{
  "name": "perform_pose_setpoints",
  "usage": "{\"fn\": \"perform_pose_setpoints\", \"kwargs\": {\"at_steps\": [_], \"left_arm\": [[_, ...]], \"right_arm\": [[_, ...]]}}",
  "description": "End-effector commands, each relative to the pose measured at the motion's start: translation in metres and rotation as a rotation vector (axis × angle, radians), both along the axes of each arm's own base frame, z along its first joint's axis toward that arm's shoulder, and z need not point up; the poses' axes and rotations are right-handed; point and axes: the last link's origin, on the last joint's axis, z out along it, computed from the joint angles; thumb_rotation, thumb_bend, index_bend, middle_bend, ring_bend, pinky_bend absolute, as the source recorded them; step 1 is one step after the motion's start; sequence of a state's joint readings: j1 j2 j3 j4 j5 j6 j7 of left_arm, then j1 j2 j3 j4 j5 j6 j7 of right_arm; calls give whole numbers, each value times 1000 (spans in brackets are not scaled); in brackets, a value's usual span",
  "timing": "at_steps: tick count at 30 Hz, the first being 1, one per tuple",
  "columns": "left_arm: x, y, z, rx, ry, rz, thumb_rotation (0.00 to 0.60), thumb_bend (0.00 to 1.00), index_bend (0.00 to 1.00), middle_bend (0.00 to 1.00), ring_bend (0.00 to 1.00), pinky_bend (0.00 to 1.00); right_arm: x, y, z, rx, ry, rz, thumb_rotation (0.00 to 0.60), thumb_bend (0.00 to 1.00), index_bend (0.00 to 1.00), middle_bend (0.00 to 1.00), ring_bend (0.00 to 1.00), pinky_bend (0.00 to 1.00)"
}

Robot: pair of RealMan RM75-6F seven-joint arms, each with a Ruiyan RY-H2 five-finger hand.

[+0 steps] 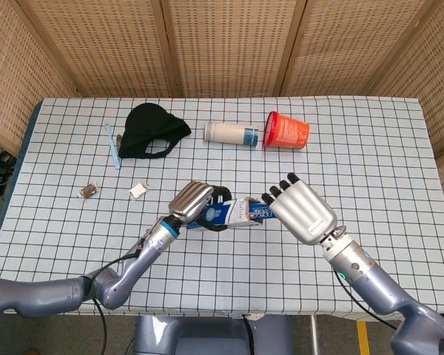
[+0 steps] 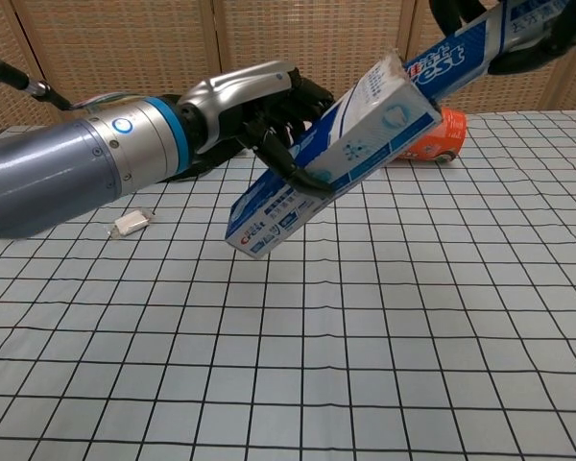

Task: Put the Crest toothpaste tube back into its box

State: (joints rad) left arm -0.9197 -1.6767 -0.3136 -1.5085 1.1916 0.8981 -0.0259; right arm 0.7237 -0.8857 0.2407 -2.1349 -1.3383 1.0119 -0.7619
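My left hand (image 2: 254, 106) grips the thin crushable box (image 2: 331, 163) mid-body; keep it gentle. Right hand (image 1: 302, 212) holds the soft tube (image 2: 466, 53) by its tail, cap end inside the mouth.

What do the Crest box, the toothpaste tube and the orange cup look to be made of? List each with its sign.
Crest box: likely glossy printed cardboard; flat faces, crisp edges, an open flap at the top.
Toothpaste tube: probably soft plastic or laminate; smooth, shiny, printed blue skin.
Orange cup: seemingly thin plastic with a shiny finish; it lies on its side, and the head view shows faint ribbing.
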Motion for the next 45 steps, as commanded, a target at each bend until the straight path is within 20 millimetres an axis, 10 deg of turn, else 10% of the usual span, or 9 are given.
{"fn": "perform_pose_setpoints", "kwargs": {"at_steps": [1,9,21,30,33,45], "left_arm": [[4,-1,-1,-9,-21,9,600,151,670,527,542,509],[8,-3,-9,-123,-177,113,600,164,696,537,542,509],[8,-3,-4,-199,-369,167,600,176,701,538,543,509],[-14,2,18,-171,-390,172,600,177,701,538,542,509],[-35,7,27,-114,-307,153,600,176,701,538,543,509],[-107,7,20,-18,56,83,600,178,700,539,543,509]], "right_arm": [[11,4,-7,-9,29,22,600,595,596,614,584,515],[32,15,-2,-89,8,141,600,63,20,66,123,183],[27,2,59,-398,-53,236,600,32,0,0,0,0],[-61,-35,94,-454,-136,-61,600,26,0,0,0,0],[-117,-41,84,-350,-213,-259,600,3,2,6,0,0],[-219,-18,29,-187,-313,-413,600,0,106,73,0,0]]}}
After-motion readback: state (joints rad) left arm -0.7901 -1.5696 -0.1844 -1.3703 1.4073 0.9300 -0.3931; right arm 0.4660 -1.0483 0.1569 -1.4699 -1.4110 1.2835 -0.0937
